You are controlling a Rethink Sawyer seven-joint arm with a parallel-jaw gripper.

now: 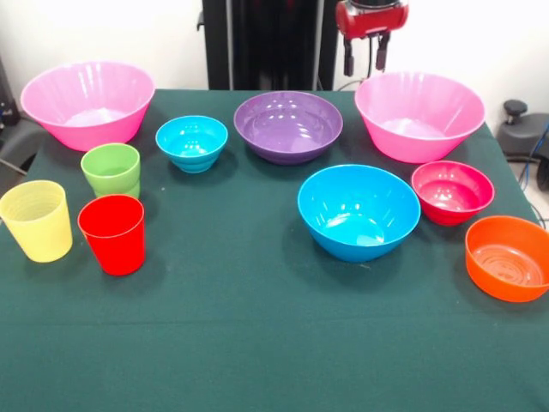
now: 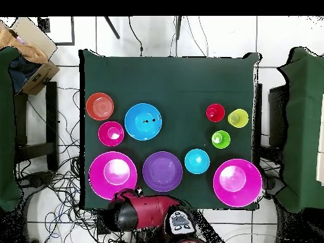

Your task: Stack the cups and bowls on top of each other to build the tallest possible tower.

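All bowls and cups stand singly on the green cloth; nothing is stacked. In the front view there are a pink bowl (image 1: 86, 103) at the far left, a second pink bowl (image 1: 419, 116) at the far right, a purple bowl (image 1: 288, 126), a small cyan bowl (image 1: 191, 142), a blue bowl (image 1: 358, 210), a crimson bowl (image 1: 452, 191) and an orange bowl (image 1: 508, 257). The green cup (image 1: 111, 170), yellow cup (image 1: 36, 220) and red cup (image 1: 112, 233) stand upright at the left. My gripper (image 1: 364, 58) hangs open and empty behind the right pink bowl, above the table's far edge.
The table (image 1: 257, 343) has bare cloth along its near side. In the overhead view my red arm (image 2: 136, 212) sits just off the table's edge by a pink bowl (image 2: 112, 175). A cardboard box (image 2: 28, 54) lies off the table at the upper left.
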